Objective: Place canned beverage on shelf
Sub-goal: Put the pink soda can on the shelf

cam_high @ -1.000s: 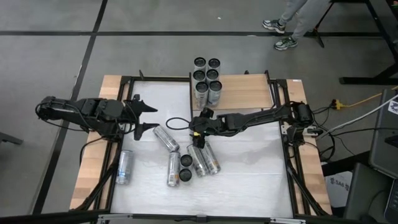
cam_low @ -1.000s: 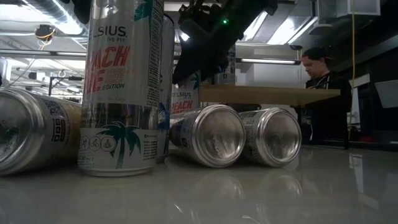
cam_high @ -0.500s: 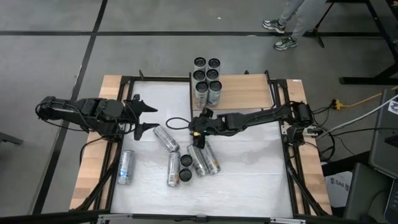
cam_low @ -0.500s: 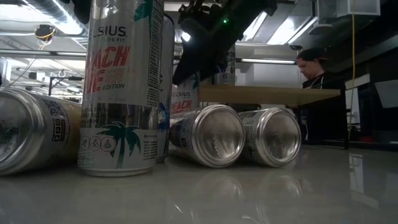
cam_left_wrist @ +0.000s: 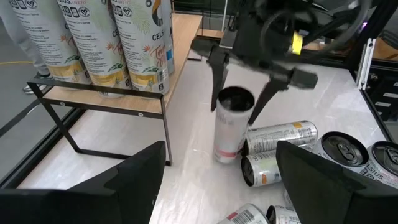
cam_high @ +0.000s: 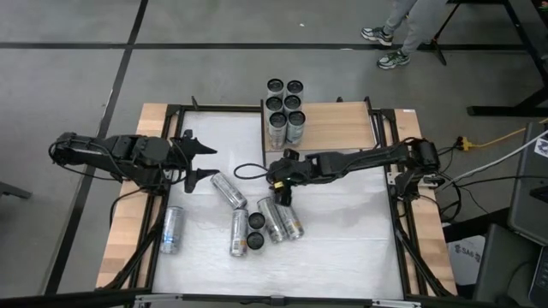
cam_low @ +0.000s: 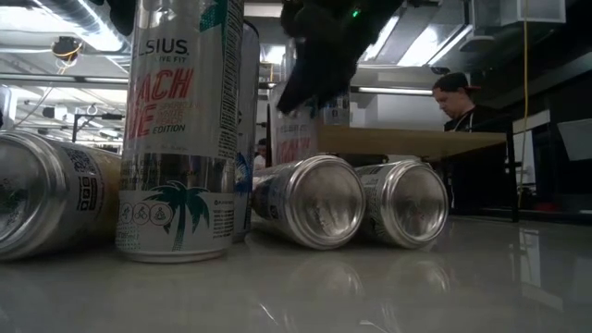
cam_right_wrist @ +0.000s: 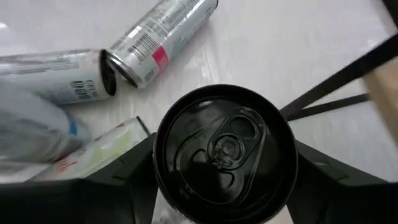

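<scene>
My right gripper [cam_high: 282,183] is shut on an upright silver canned beverage with a black top [cam_right_wrist: 224,146], which stands amid loose cans near the table's middle [cam_left_wrist: 230,124]. The shelf [cam_high: 338,127], a pale wood board on black posts, stands at the far edge. Several cans [cam_high: 284,104] stand on their bases at the shelf's left end. My left gripper [cam_high: 214,162] hovers open at the table's left, pointing toward the held can and touching nothing. My right gripper pinches the can's upper wall just under the rim [cam_right_wrist: 158,155], one finger [cam_left_wrist: 217,78] on either side. The fingers come from above, pointing down. The can stays upright, slightly tilted; lying cans hide its base in the low view.
Several cans lie on their sides near the held one [cam_high: 274,221] [cam_high: 229,190] [cam_high: 239,231], with another farther left [cam_high: 172,229]. Two cans stand upright [cam_high: 256,231]. A black cable loop [cam_high: 248,169] sticks out from my right gripper above the table. A person [cam_low: 467,120] stands beyond the far edge.
My right gripper has shut on the upright can's top. It has then risen a little and gone toward the shelf, and the can has come along upright.
</scene>
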### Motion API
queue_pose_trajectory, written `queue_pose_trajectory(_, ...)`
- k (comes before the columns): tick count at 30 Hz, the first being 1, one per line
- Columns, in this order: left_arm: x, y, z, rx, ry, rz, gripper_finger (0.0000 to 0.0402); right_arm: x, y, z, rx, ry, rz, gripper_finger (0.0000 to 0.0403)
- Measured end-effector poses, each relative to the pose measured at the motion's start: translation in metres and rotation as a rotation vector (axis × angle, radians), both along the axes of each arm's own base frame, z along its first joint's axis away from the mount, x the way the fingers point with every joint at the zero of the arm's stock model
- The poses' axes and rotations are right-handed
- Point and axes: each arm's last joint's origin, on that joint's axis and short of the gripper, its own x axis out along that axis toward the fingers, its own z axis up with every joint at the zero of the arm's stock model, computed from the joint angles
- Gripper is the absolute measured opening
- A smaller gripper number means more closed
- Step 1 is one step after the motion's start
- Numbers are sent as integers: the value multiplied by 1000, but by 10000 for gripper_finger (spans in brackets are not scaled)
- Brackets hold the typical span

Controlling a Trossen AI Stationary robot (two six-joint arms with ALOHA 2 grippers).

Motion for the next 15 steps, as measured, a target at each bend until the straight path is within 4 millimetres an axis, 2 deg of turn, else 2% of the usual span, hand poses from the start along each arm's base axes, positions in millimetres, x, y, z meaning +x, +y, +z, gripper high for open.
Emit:
queue_pose_trajectory(7, 0, 0, 0, 0, 0, 0, 295, -35, -2, 41, 32, 7, 27, 248)
queue_pose_trajectory(15, 0, 0, 0, 0, 0, 0, 295, -85, -7, 91, 57, -49, 38, 252)
